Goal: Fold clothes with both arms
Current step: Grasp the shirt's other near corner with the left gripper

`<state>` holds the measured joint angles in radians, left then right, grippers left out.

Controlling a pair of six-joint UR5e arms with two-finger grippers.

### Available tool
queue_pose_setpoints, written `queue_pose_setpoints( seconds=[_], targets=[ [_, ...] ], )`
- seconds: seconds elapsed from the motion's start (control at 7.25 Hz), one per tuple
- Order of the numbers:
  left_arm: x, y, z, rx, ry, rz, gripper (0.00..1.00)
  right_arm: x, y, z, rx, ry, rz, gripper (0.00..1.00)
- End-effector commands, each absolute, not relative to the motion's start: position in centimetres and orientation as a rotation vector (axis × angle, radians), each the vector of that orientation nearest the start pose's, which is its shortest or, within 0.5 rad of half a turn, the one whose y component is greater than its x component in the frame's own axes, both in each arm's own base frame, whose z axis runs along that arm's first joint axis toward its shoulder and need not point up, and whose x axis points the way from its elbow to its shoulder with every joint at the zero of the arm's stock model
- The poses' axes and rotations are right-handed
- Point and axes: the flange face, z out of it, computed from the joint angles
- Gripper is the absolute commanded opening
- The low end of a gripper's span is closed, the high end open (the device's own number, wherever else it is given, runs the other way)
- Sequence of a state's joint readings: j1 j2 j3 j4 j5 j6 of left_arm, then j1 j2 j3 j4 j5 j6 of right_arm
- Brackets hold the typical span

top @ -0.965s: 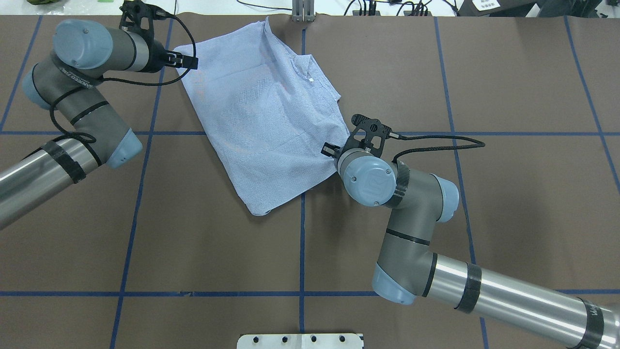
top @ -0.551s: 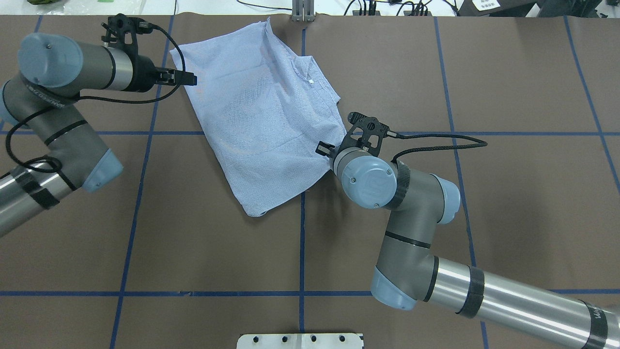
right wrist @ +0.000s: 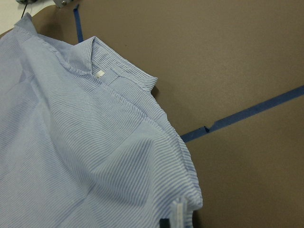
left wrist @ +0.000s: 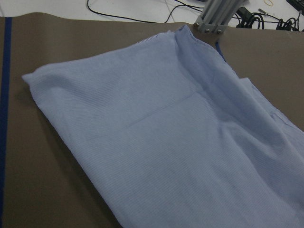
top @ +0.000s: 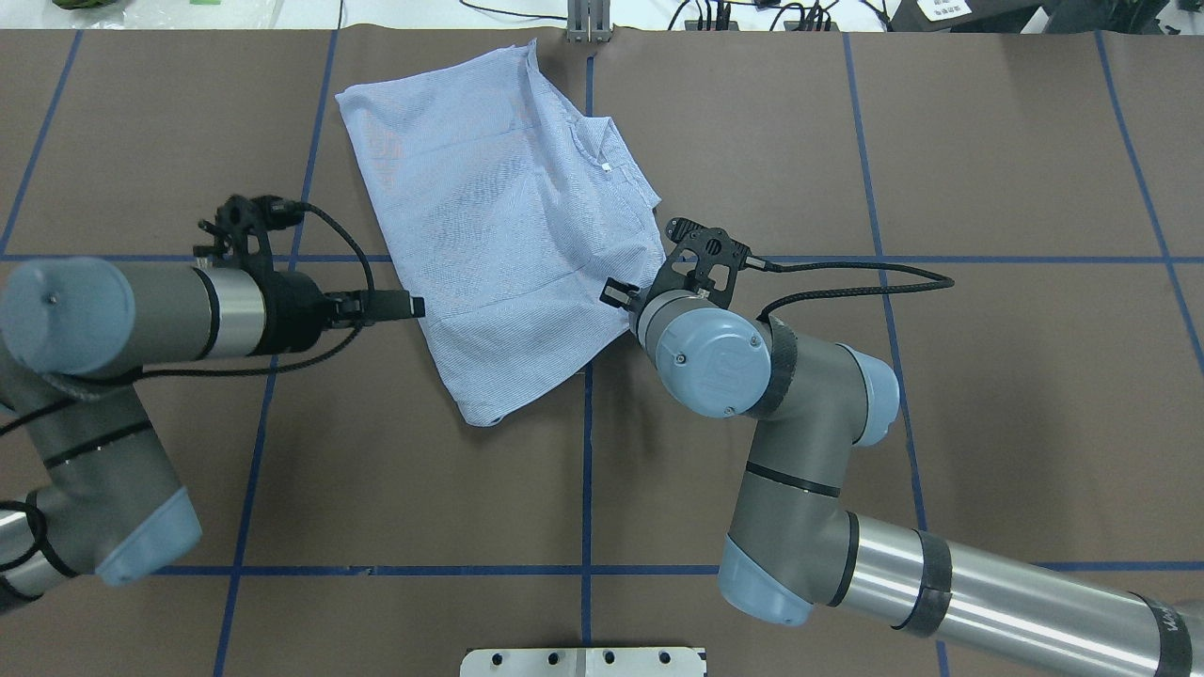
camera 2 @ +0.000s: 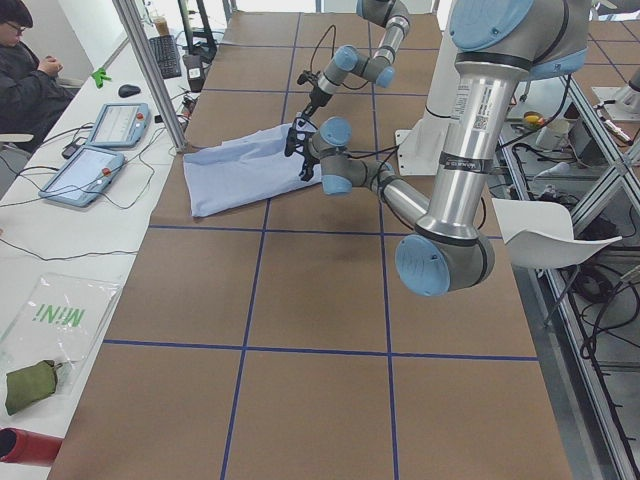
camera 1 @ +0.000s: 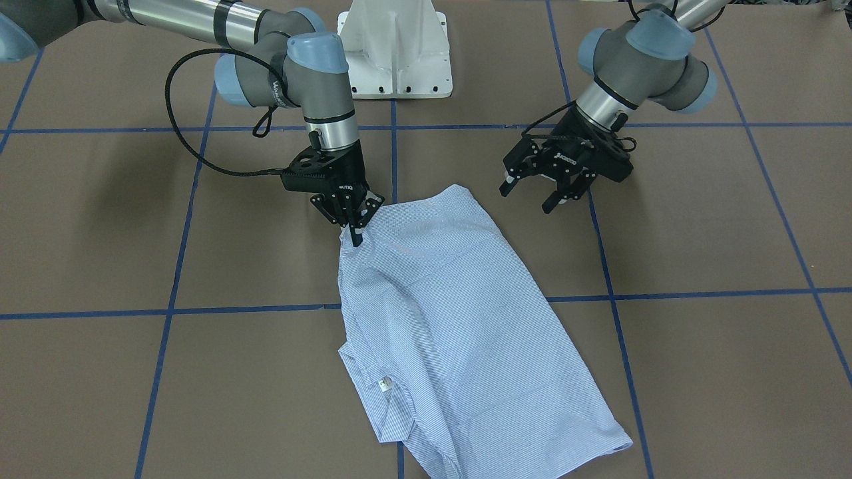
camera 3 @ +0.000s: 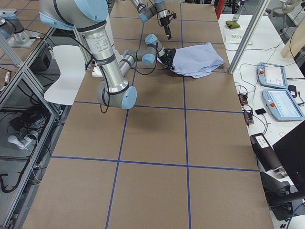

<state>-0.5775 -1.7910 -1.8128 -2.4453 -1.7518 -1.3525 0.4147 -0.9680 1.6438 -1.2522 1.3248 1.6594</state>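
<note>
The light blue striped shirt (camera 1: 452,319) is laid partly folded on the brown tabletop (camera 1: 699,346), filling the lower centre of the front-facing frame. Left of centre in that frame, the right end effector (camera 1: 356,233) is closed tightly on the shirt's upper-left corner, with the cloth pinched between its fingers. The left end effector (camera 1: 526,199), at upper right, is spread wide with nothing gripped, near the shirt's top edge but apart from it.
</note>
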Motion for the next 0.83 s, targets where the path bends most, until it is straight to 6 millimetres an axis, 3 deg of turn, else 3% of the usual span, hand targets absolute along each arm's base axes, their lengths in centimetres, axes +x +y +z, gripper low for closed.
queue_pose_setpoints(
  seconds=[0.0, 0.28, 0.69],
  targets=[
    [45.3, -36.0, 34.2, 0.271, 1.283, -0.274, 1.00, -55.8, -41.7, 23.2, 0.388, -0.957, 0.581, 0.00],
    [48.5, -33.8, 35.0, 0.237, 1.271, -0.311, 0.98, -55.8, -41.7, 23.2, 0.388, -0.957, 0.581, 0.00],
    [53.0, -35.6, 33.8, 0.240, 1.266, -0.323, 0.94, -55.8, -41.7, 23.5, 0.388, -0.952, 0.581, 0.00]
  ],
)
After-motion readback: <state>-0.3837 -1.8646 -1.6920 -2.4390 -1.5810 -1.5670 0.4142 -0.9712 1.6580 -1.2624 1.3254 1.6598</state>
